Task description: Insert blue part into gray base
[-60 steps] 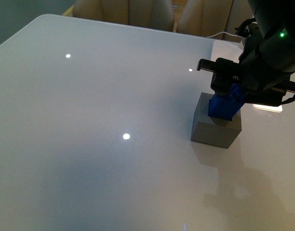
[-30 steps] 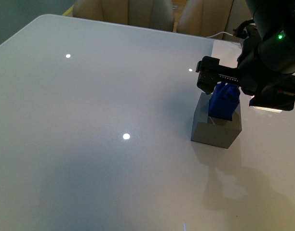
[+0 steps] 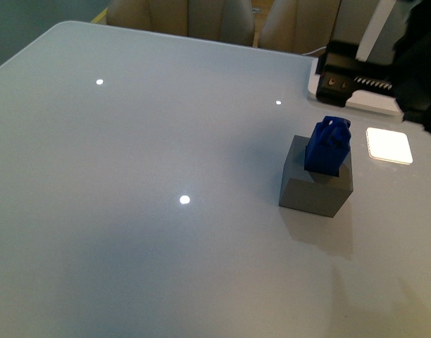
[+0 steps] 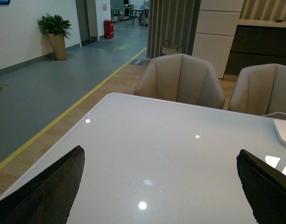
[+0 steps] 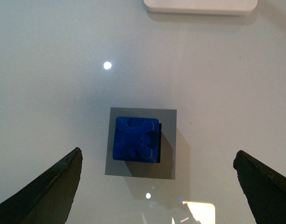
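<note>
The gray base (image 3: pixel 314 189) stands on the white table at the right. The blue part (image 3: pixel 328 146) sits in the hole in its top, with its knobby handle up and most of its body above the rim. In the right wrist view the blue part (image 5: pixel 136 139) fills most of the hole in the gray base (image 5: pixel 167 161), and a dark gap shows along one side. My right gripper (image 5: pixel 157 154) is open and empty, high above the cube, touching nothing. My left gripper (image 4: pixel 159 151) is open and empty over bare table, far from both parts.
A flat white lamp foot (image 3: pixel 367 104) lies behind the cube, also in the right wrist view (image 5: pixel 201 5). A bright light patch (image 3: pixel 389 145) lies on the table to the cube's right. Beige chairs (image 4: pixel 180 79) stand beyond the table's far edge (image 3: pixel 166 35).
My right gripper has opened, let go of the blue part and risen up and away to the upper right. The blue part stays standing in the gray base.
</note>
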Action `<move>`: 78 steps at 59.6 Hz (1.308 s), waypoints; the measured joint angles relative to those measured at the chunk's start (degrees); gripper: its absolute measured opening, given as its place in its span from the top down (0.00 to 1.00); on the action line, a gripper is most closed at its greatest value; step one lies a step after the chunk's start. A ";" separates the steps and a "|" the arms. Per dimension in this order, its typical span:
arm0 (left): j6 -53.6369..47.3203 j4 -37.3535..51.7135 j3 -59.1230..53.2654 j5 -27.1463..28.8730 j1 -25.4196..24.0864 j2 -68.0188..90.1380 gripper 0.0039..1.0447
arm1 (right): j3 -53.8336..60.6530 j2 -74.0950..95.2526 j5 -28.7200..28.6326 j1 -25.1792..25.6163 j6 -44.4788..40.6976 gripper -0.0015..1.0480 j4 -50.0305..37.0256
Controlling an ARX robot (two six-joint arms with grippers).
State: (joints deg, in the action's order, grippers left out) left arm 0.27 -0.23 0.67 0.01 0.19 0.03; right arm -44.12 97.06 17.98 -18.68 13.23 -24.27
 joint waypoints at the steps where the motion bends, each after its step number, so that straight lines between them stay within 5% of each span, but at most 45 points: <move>1: -0.02 0.00 0.00 0.00 0.00 0.00 0.07 | 2.82 0.22 -0.59 0.28 -1.60 0.24 -6.58; 7: 0.00 0.00 0.00 0.04 0.00 0.00 0.07 | 15.78 -0.07 -2.82 2.45 -8.70 0.41 -32.72; 12: -0.02 0.00 0.00 0.02 0.00 0.00 0.07 | 20.72 -5.01 -4.13 4.52 -10.73 0.55 -42.03; 28: -0.02 0.00 0.00 0.02 0.00 0.00 0.07 | 31.65 -17.94 -9.03 9.31 -12.87 0.98 -41.00; 59: -0.02 0.00 0.00 0.02 0.00 0.00 0.07 | 41.72 -44.35 -17.55 18.29 -12.90 0.98 -25.11; 78: -0.02 0.00 0.00 0.00 0.00 0.00 0.07 | 43.04 -59.49 -17.84 18.49 -12.90 0.98 -12.20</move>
State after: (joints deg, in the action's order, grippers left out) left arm 0.25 -0.23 0.67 0.01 0.19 0.03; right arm -1.08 37.56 0.14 -0.19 0.34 -36.47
